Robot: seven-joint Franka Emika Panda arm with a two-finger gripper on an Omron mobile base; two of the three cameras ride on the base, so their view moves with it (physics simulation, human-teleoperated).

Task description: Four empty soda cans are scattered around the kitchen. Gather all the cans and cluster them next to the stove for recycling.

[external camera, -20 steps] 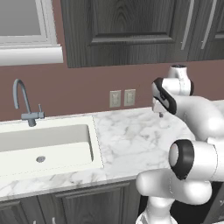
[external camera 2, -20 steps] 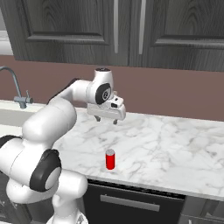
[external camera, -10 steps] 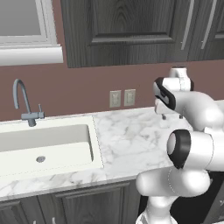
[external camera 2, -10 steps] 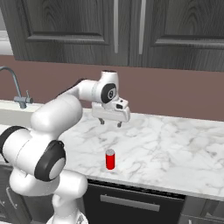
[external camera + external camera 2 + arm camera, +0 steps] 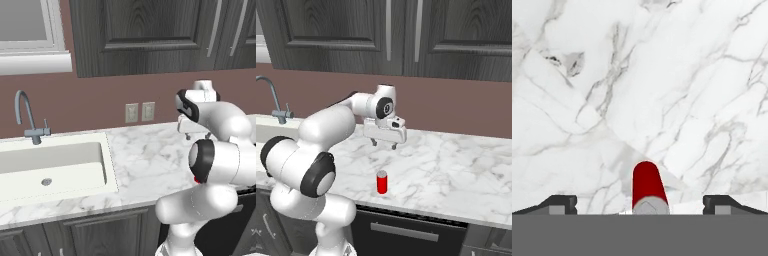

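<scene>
One bright red soda can [image 5: 382, 182] stands upright on the white marble counter [image 5: 456, 165], close to its front edge. My gripper [image 5: 384, 144] hangs open above the counter, a little behind the can and higher than its silver top, pointing down. In the hand view the same can [image 5: 647, 185] lies low in the middle, between my two spread fingertips [image 5: 559, 204], with nothing held. The arm's elbow hides most of the can in the left base view. The other cans and the stove are out of view.
A white sink [image 5: 50, 170] with a grey faucet [image 5: 27, 117] lies to the left on the counter. Two wall outlets [image 5: 140, 112] sit on the maroon backsplash under dark upper cabinets [image 5: 401, 30]. A dark appliance front with a handle [image 5: 406, 231] is below the counter edge.
The hand has sunk somewhat toward the counter and the elbow has swung forward. The red can has stayed in place.
</scene>
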